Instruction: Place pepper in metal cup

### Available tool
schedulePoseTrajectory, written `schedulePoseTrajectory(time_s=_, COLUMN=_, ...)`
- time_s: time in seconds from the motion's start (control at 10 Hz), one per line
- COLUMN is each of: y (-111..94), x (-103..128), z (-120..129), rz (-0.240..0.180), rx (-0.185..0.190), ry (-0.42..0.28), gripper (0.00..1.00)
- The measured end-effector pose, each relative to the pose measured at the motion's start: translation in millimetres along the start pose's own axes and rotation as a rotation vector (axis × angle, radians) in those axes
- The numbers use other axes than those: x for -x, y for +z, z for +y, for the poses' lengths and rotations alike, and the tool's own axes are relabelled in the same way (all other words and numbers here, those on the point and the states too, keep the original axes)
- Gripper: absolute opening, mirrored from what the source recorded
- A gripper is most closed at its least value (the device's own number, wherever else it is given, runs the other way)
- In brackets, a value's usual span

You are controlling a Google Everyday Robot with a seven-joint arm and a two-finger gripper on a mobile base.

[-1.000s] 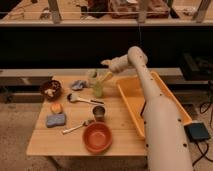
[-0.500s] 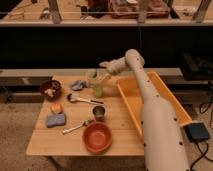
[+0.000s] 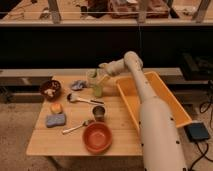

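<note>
1. The pepper (image 3: 97, 90) stands on the far middle of the counter (image 3: 49, 141), just beside a taller cream-lidded jar (image 3: 92, 76). The pincer (image 3: 104, 72) hangs right above the pepper's top, close to the jar. The pincer is wide open, but we cannot tell whether it touches the pepper.

2. As we see it, the main risk is the jar. It sits so near the pepper that a grasp coming in slightly off could close on the jar instead, or knock it over.

3. The pepper looks smooth and slim. We think a grip taken near its tip could let it slip, or tip it onto the counter.

4. The metal cup (image 3: 99, 113) is nearer the front, apart from the pepper, with a spoon (image 3: 82, 99) lying between them and the orange bowl (image 3: 97, 138) just in front of it. We judge that a low carry could catch the spoon. The cup's mouth is also small, so a release slightly off centre could bounce the pepper off the rim or land it in the bowl. The pepper is about as tall as the cup, so it may also lean and tip the cup over.

5. Compared with a second ago, the arm has swung a little left and down, which puts the pincer closer to the pepper and jar. We see nothing on the counter that has shifted.
</note>
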Motion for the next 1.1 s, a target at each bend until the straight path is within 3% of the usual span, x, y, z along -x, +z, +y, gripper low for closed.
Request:
schedulePoseTrajectory(time_s=0.9, y=24, x=6, z=2, rz=-0.028, rx=0.036, ry=0.018, gripper=0.8)
schedulePoseTrajectory(time_s=1.0, y=26, x=7, z=2, rz=-0.033, rx=0.04, ry=0.022, gripper=0.78)
schedulePoseTrajectory(time_s=1.1, y=27, x=6, z=2, rz=-0.043, rx=0.043, ry=0.03, gripper=0.7)
